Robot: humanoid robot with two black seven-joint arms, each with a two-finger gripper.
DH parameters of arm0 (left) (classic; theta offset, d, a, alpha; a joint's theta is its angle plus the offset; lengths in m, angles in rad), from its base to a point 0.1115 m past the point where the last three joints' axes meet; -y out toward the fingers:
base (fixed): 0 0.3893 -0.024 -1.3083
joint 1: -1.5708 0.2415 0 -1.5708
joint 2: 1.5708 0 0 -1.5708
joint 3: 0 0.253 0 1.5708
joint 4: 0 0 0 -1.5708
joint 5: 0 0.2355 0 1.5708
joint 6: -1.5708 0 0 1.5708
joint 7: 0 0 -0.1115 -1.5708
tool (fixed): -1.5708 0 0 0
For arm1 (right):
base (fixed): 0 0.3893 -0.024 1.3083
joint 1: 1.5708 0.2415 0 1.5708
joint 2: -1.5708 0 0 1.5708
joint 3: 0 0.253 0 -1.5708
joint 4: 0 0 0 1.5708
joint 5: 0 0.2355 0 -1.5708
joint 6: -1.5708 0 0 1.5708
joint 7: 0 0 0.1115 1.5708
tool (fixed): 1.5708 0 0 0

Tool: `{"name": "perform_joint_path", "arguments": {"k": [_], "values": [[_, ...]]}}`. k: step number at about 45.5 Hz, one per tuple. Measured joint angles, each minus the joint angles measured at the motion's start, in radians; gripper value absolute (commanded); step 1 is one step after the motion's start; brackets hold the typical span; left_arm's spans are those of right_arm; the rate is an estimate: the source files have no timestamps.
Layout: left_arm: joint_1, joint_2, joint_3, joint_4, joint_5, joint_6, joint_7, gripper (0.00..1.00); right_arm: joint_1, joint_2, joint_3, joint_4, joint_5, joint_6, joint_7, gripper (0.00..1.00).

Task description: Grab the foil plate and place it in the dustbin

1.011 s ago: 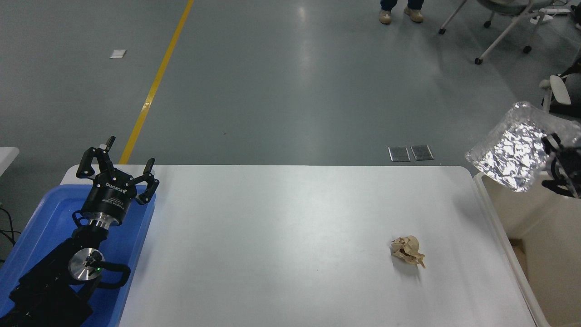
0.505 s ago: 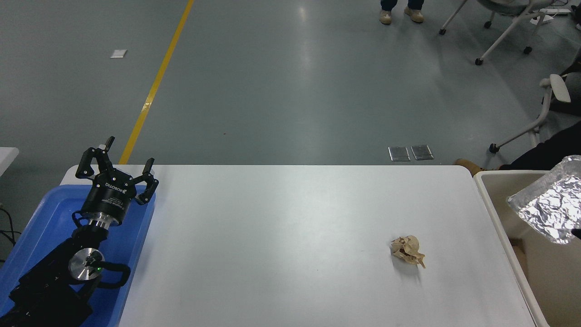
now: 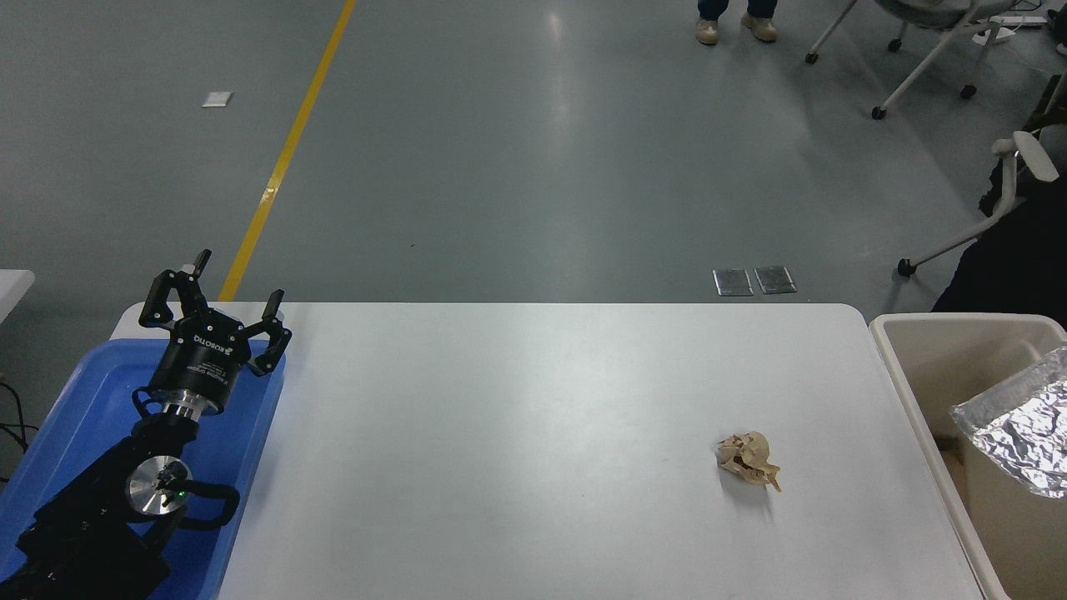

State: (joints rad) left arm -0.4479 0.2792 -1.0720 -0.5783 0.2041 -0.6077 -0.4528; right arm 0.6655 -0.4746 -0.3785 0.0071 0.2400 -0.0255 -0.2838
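Observation:
The shiny crinkled foil plate [image 3: 1024, 432] shows at the right edge, tilted, inside the mouth of the beige dustbin [image 3: 915, 392] that stands just right of the white table. Part of the plate is cut off by the picture's edge. No right gripper or right arm shows, so whether anything holds the plate cannot be told. My left gripper [image 3: 218, 312] is parked at the lower left above the blue tray, open and empty.
A crumpled brown paper ball [image 3: 749, 460] lies on the table [image 3: 517, 433] at the right of centre. A shallow blue tray [image 3: 79, 408] sits at the table's left edge under the left arm. A person's feet and office chairs are on the floor beyond.
The foil plate has gone down from above the bin's rim into the bin's mouth. The right gripper, visible one second ago at the right edge, has left the view. The left arm has not moved.

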Motion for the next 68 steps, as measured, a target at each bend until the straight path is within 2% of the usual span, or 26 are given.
{"name": "perform_joint_path", "arguments": {"k": [5,6,7,25,47,68], "values": [[0.000,0.000,0.000,0.000,0.000,0.000,0.000,0.98,-0.004,0.000,0.000,0.004,0.000,-0.003,0.000,0.93],[0.000,0.000,0.000,0.000,0.000,0.000,0.000,0.98,-0.005,0.000,0.000,0.005,0.000,-0.003,0.000,0.99],[0.000,0.000,0.000,0.000,0.000,0.000,0.000,0.98,-0.006,0.000,0.000,0.005,-0.002,-0.004,0.000,1.00],[0.000,0.000,0.000,0.000,0.000,0.000,0.000,0.98,0.101,-0.031,-0.085,0.069,-0.014,-0.003,0.000,1.00],[0.000,0.000,0.001,0.000,0.000,-0.001,0.000,0.98,0.703,-0.071,-0.568,0.542,-0.020,0.030,0.002,1.00],[0.000,0.000,0.001,0.000,0.000,0.000,0.000,0.98,1.162,0.020,-0.667,0.910,-0.094,0.189,0.005,1.00]]}}
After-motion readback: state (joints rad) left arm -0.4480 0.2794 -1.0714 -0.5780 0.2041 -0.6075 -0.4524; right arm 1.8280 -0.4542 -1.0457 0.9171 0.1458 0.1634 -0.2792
